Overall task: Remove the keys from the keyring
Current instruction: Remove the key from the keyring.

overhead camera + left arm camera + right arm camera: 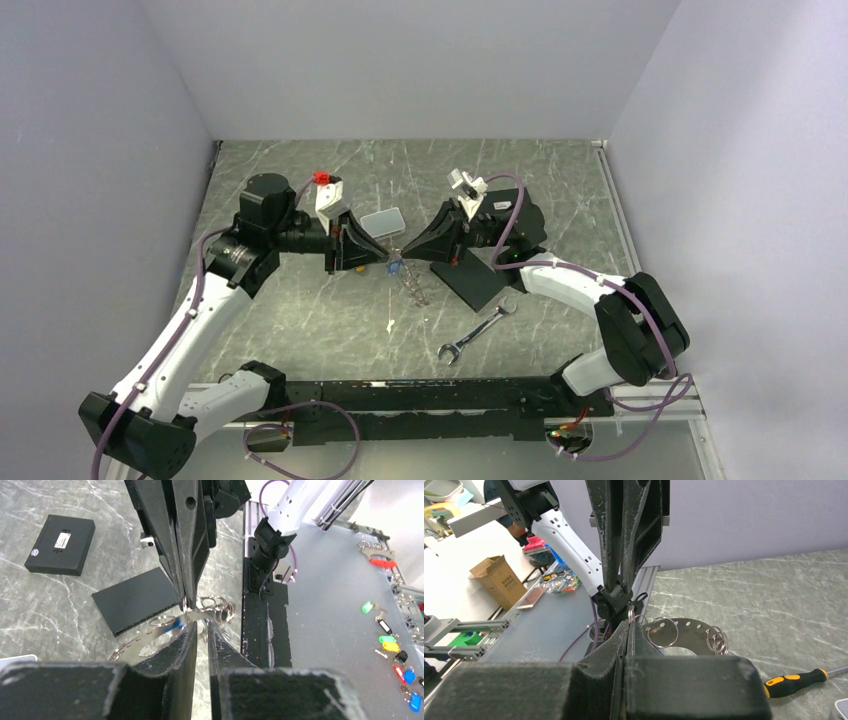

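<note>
Midway across the grey marbled table [300,300], the 2 arms meet tip to tip, with the keyring [413,283] hanging in the air just below the point where they meet. The right gripper [403,252] is clenched tight, its pads pressed together on the keyring's upper edge, where a small split ring [630,614] pokes out of the closed tips. The left gripper [386,257] faces it from the opposite side. Its fingers [187,645] stand a narrow slit apart at the keyring's perforated metal band, and whether they pinch it cannot be told. A blue tag [172,625] dangles under the band, and more split rings [716,641] hang from its holes. A flat black rectangle [475,282] lies on the table just right of the keyring, a silver open-ended wrench [478,335] lies nearer the arm bases, and a small pale rounded rectangle [383,222] sits just behind the grippers. The left wrist view adds a black box [61,544] with a white label, and the right wrist view shows a yellow-and-black screwdriver [794,681] on the table.
</note>
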`<state>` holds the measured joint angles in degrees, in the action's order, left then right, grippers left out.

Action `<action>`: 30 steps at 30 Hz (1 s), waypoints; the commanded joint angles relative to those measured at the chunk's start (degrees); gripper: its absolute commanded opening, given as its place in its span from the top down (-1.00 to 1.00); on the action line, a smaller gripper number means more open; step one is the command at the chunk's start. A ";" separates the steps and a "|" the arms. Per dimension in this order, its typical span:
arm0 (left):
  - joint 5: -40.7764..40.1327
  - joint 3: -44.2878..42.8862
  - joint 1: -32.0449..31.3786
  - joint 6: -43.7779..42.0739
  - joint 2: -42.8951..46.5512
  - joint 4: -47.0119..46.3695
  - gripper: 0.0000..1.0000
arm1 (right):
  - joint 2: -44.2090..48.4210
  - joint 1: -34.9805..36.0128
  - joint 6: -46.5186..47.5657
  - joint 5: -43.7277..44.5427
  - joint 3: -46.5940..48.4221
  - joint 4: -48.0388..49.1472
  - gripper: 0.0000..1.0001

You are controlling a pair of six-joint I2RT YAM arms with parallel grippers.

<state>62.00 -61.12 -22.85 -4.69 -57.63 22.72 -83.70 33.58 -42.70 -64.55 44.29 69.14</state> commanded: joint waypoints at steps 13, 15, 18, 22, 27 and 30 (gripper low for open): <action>0.57 4.37 -1.71 10.40 -1.86 -11.91 0.66 | -0.62 0.28 -3.34 2.11 -0.50 8.79 1.00; 0.34 4.66 -1.99 11.04 -2.17 -12.86 0.67 | -0.89 0.33 -3.65 2.10 -0.40 9.26 1.00; 0.28 4.98 -2.27 12.13 -2.48 -14.66 0.67 | -0.87 0.38 -3.44 2.20 -0.58 8.94 1.00; -0.01 5.38 -2.54 13.80 -2.80 -17.13 0.67 | -1.31 0.83 -3.65 2.42 -0.70 9.08 1.00; -0.39 5.04 -2.68 12.95 -2.61 -15.15 1.00 | -1.64 1.00 -4.40 2.74 -0.88 10.10 1.00; -1.18 3.18 -2.64 9.77 -2.36 -9.49 1.00 | -1.30 0.61 -4.17 2.53 -1.00 10.43 1.00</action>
<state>61.80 -56.14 -25.32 7.11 -60.49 9.32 -85.69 34.33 -46.22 -63.13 43.31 74.19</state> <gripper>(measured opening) 0.009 0.010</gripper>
